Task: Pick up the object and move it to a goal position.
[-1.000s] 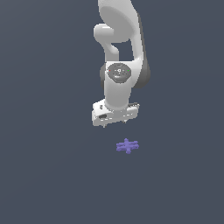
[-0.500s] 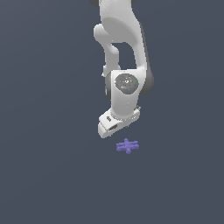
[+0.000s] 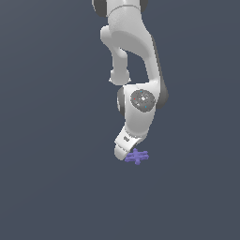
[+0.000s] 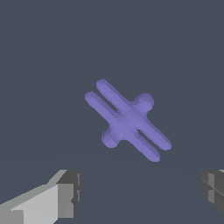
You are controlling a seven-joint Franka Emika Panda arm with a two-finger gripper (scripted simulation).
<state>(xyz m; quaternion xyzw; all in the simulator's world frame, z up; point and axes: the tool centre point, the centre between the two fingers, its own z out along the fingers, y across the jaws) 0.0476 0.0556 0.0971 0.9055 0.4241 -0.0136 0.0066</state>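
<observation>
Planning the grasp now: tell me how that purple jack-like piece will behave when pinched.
The purple piece looks rigid, so it probably won't flex. Its thin crossed bars give little flat surface, so it may twist between the end effector fingers. Lying flat, it seems unlikely to roll.

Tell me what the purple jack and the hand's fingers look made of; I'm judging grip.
This is a simulator render, so materials are a guess. The jack looks like matte plastic: flat purple-blue colour, soft shading, no glints. The hand is open; its fingers look like matte white plastic or painted metal with darker grey, possibly rubbery, pads. The floor is plain matte grey.
</observation>
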